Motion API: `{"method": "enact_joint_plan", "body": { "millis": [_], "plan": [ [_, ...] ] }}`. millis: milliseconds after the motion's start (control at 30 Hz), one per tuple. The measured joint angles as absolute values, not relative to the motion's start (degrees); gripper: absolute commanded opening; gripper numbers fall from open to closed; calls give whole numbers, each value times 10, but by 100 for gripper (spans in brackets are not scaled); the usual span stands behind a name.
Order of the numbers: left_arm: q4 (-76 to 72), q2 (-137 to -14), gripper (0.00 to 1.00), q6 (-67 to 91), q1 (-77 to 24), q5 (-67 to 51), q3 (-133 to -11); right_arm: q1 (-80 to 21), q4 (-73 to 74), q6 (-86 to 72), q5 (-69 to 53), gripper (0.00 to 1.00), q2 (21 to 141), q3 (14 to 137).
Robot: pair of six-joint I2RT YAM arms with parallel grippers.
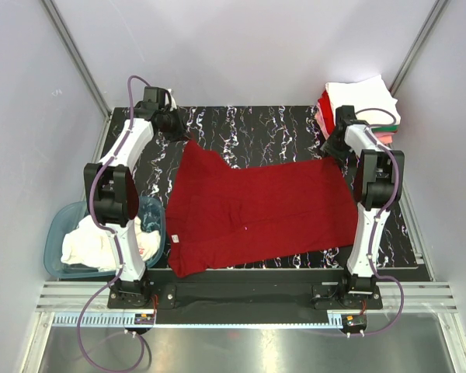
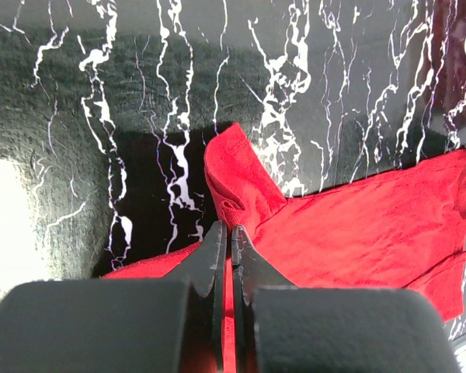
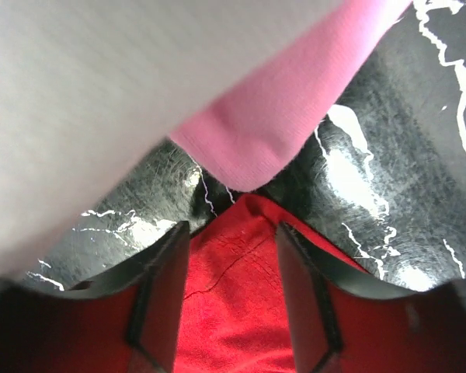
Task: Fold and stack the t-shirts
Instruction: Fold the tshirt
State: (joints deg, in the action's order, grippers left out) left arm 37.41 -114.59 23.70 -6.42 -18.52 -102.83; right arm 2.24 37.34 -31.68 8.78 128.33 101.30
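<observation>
On the table [image 1: 279, 124] in front of me, a black top veined with white, lies the work, closed in by plain pale grey walls [image 1: 241, 47] with metal posts [image 1: 78, 58] slanting up the back corners. Farthest left, off the table's edge and beside my left arm, a teal tub [image 1: 56, 225] holds a heap of pale clothes [image 1: 85, 247], all white. My left gripper [image 2: 225, 230] is out at the far left corner of the table, its fingers pressed together on a fold of the dark red shirt [image 1: 256, 206], so that a sleeve-like flap with a stitched hem rises to a point just ahead of my fingertips. From there the shirt spreads flat over the middle of the table, its long axis running left to right and tilted a little, the wide left end reaching the near edge close to the tub and the right end ending near my other arm. I cannot tell where the collar is. My right gripper [image 3: 233, 233] is low at the shirt's far right corner, fingers parted to a middling gap with the red cloth lying between them, not pinched. Just beyond that corner the edge of a pink shirt [image 3: 279, 132] hangs under a white shirt [image 3: 101, 93], part of the stack of folded shirts [image 1: 361, 105] in the far right corner.
</observation>
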Motion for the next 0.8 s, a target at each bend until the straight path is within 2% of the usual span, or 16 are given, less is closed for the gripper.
{"method": "enact_joint_plan", "body": {
  "millis": [33, 67, 267, 300, 600, 800],
  "plan": [
    [374, -1146, 0, 237, -64, -186, -1027, 22, 374, -317, 91, 51, 1284, 1014],
    [376, -1146, 0, 237, -64, -187, -1026, 21, 374, -317, 95, 42, 1284, 1016],
    [376, -1146, 0, 235, -67, -189, -1025, 20, 374, -313, 100, 4, 1286, 1016],
    [376, -1146, 0, 234, -67, -189, -1025, 20, 374, -313, 100, 1, 1286, 1016],
    [401, -1142, 0, 223, -74, -182, -1031, 19, 374, -312, 100, 0, 1282, 1013],
    [423, -1097, 0, 217, -80, -173, -1010, 18, 393, -304, 100, 0, 1246, 991]
  ]
}}
